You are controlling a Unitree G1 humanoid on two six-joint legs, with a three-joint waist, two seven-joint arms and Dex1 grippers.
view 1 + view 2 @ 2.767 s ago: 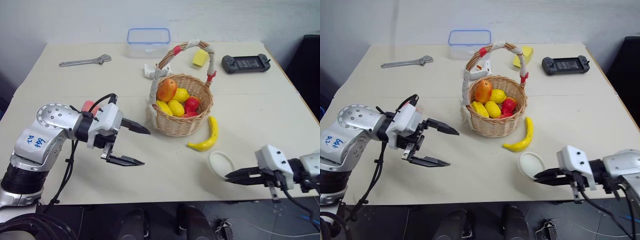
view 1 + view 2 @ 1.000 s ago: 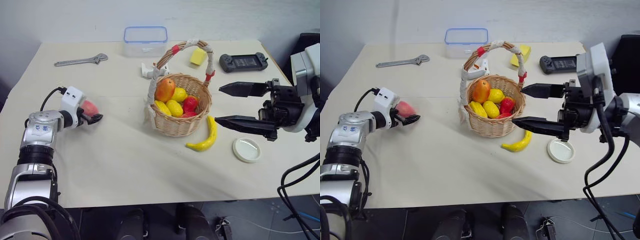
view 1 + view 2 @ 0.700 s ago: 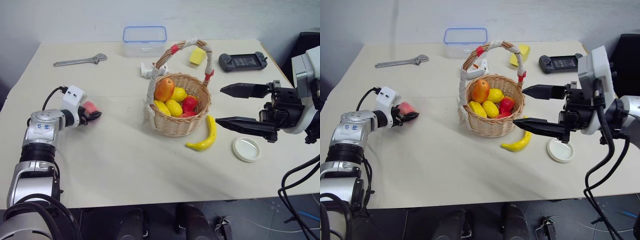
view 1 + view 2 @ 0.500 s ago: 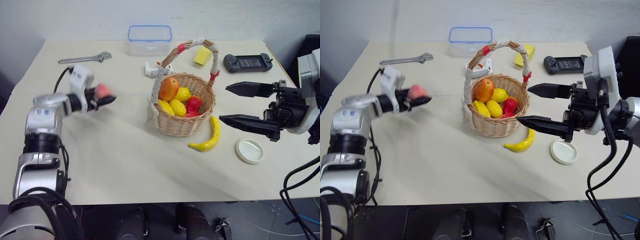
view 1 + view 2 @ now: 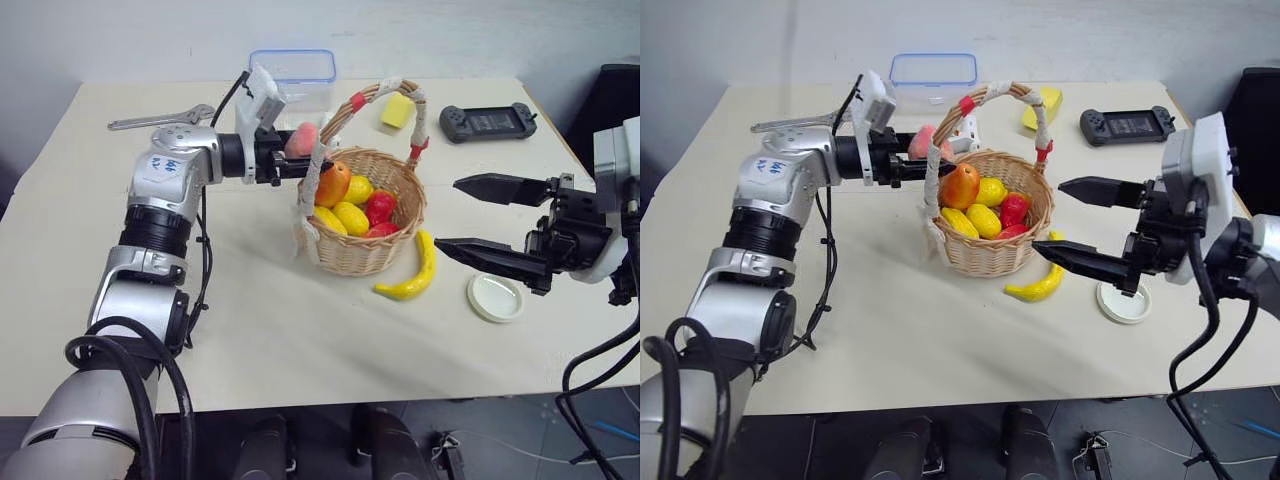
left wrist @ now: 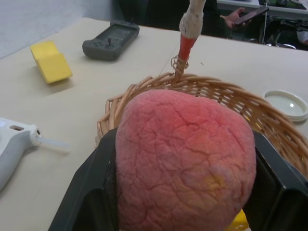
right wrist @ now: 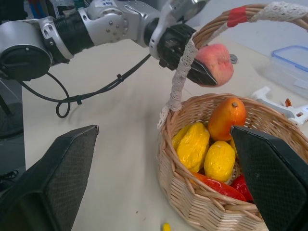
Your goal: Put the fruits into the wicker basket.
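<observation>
Peach gripped at basket rim, banana on table.
We counted one peach [image 5: 301,140], one banana [image 5: 411,270], one wicker basket [image 5: 362,250]. Left gripper [image 5: 292,160] pinched the peach at the basket's 10 o'clock; right gripper [image 5: 478,218] gaped wide, empty. Banana's long axis ran 12-to-7, at the basket's 4 o'clock.

A pale beige table [image 5: 300,330] is standing against a plain light grey wall [image 5: 420,30], its top evenly lit. Dark floor [image 5: 500,440] is showing below the near edge, with cables [image 5: 610,440] lying on it. A dark piece of furniture [image 5: 615,100] is standing beside the table's right side.
</observation>
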